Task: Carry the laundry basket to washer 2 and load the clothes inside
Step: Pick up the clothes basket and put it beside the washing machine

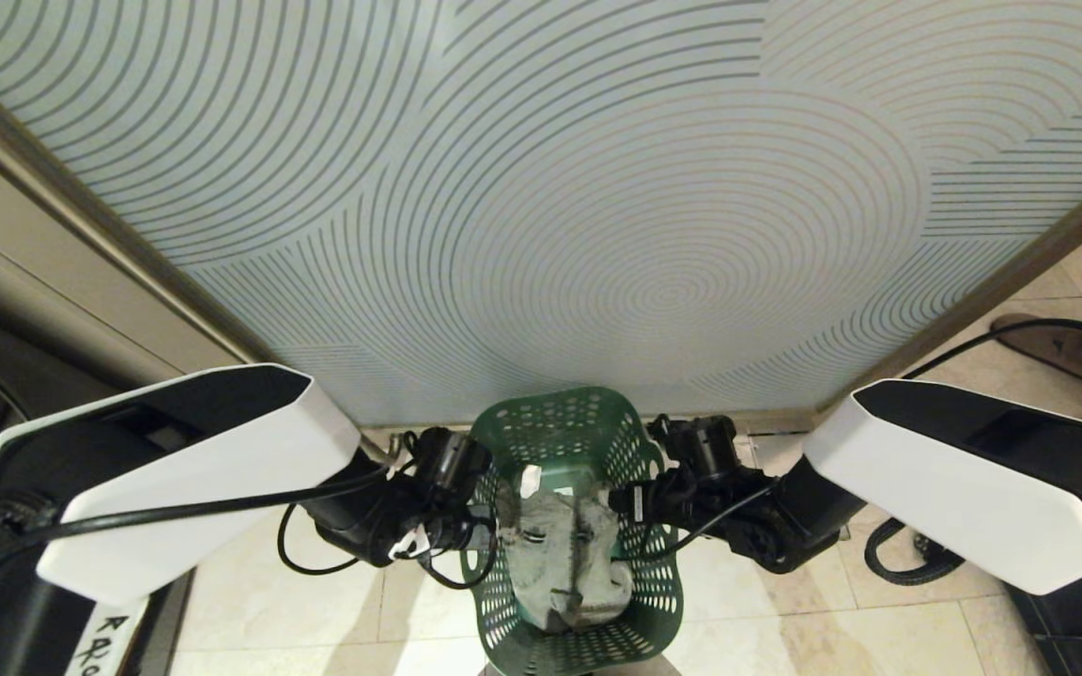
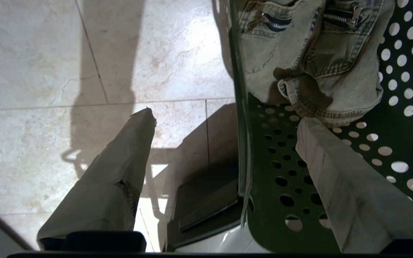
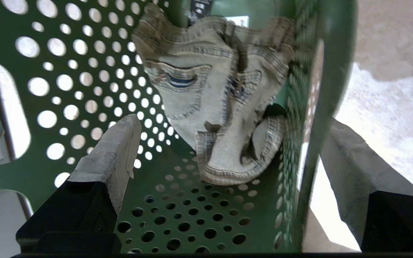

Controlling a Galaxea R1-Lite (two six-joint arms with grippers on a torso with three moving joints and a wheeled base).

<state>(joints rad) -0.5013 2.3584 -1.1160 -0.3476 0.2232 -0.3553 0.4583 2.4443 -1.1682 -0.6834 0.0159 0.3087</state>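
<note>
Basket walls are what matter here: each gripper straddles one long side wall of the laundry basket [image 1: 575, 441], and nothing is gripped yet. In the head view the basket stands on the tiled floor [image 1: 785, 638] directly in front of the robot, between the two arms, with its long axis running away from the robot toward the patterned panel [image 1: 541, 188] behind it.

The left gripper [image 2: 235, 132] is at the left rim of the basket. Its jaws stand wide apart, with one finger outside over the floor tiles and the other finger inside over the perforated bottom, so the left wall passes between them without touching either pad. The right gripper [image 3: 224, 143] is at the right rim in the same way: one finger inside the basket, the other outside the right wall, jaws wide and holding nothing.

The clothes [image 3: 221, 107], a pale denim piece with zip pockets, lie on the bottom of the basket toward its near end. They rest between the two long walls, just beside the inner finger of each gripper, but they are not between any jaws.

I judge that the next move is to close both grippers on the two walls together, since both arms are equally near. Washer 2 is not visible in any view.
</note>
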